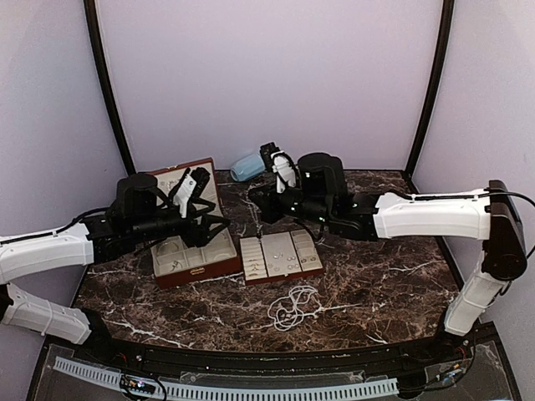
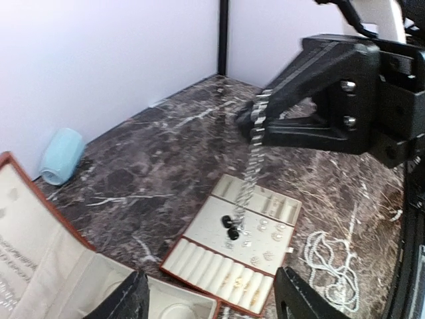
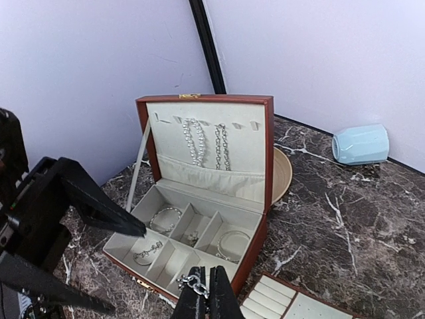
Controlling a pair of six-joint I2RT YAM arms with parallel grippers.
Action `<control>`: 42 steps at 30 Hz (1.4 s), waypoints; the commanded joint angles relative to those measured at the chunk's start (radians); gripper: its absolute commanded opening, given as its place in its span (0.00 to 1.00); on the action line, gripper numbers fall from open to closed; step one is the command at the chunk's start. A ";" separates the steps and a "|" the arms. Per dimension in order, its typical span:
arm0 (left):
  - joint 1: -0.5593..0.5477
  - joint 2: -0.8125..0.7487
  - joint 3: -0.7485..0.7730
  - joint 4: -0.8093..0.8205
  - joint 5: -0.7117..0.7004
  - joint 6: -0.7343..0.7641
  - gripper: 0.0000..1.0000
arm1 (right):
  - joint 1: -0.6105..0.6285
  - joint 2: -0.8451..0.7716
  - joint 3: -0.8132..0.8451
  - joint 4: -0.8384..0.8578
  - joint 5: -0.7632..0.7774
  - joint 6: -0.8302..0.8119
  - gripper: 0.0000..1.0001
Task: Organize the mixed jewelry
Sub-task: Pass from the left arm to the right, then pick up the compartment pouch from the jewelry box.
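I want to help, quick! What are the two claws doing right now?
Left gripper: open, holding nothing.
Right gripper: shut on a silvery chain.

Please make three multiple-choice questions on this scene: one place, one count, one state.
1. Where is the loose bead strand? A) on the table, in front of the flat tray B) on a shelf C) on the floor
2. How many chains hang in the case lid? A) one B) two C) four
3. How are the right gripper's jaws? A) wide open B) shut on a silvery chain C) shut on a coin
Answers: 1 A, it lies on marble by the tray; 2 B, two hang side by side; 3 B, it dangles from closed jaws.
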State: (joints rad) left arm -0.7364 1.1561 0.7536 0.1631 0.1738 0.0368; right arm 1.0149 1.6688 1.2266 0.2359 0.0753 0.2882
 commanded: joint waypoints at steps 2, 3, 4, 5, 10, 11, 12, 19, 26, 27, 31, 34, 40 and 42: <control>0.137 -0.081 -0.076 0.080 -0.148 -0.086 0.69 | 0.007 0.001 0.126 -0.128 0.098 -0.048 0.00; 0.152 -0.077 -0.077 0.076 -0.175 -0.102 0.70 | 0.005 0.005 0.151 -0.143 0.107 -0.051 0.00; 0.180 -0.063 -0.079 0.071 -0.206 -0.109 0.71 | 0.006 0.012 0.172 -0.161 0.114 -0.052 0.00; 0.191 -0.053 -0.080 0.071 -0.213 -0.119 0.71 | 0.006 0.020 0.192 -0.176 0.120 -0.055 0.00; 0.289 0.071 -0.060 0.098 -0.183 -0.125 0.70 | 0.005 0.057 0.264 -0.209 0.116 -0.058 0.00; 0.299 0.085 -0.052 0.104 -0.180 -0.121 0.70 | 0.005 0.063 0.271 -0.209 0.108 -0.058 0.00; 0.316 0.120 -0.032 0.103 -0.147 -0.120 0.70 | 0.005 0.067 0.278 -0.209 0.106 -0.057 0.00; 0.380 0.258 0.068 0.082 -0.112 -0.095 0.68 | 0.004 0.079 0.290 -0.201 0.067 -0.058 0.00; 0.393 0.351 0.137 0.046 -0.122 -0.007 0.65 | -0.003 0.076 0.278 -0.189 0.028 -0.054 0.00; 0.393 0.360 0.141 0.043 -0.126 -0.002 0.64 | -0.003 0.072 0.271 -0.184 0.020 -0.052 0.00; 0.393 0.366 0.134 0.034 -0.154 0.034 0.64 | -0.006 0.058 0.248 -0.161 -0.005 -0.044 0.00; 0.393 0.369 0.125 0.032 -0.186 0.067 0.62 | -0.007 0.052 0.233 -0.141 -0.025 -0.041 0.00; 0.391 0.380 0.102 0.047 -0.228 0.102 0.61 | -0.007 0.052 0.226 -0.132 -0.047 -0.034 0.00; 0.391 0.391 0.106 0.042 -0.233 0.105 0.61 | -0.007 0.050 0.224 -0.130 -0.050 -0.033 0.00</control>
State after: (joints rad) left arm -0.3504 1.5299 0.8738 0.2123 -0.0250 0.1043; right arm 1.0115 1.7485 1.4647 0.0475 0.0460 0.2451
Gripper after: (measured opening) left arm 0.613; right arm 0.012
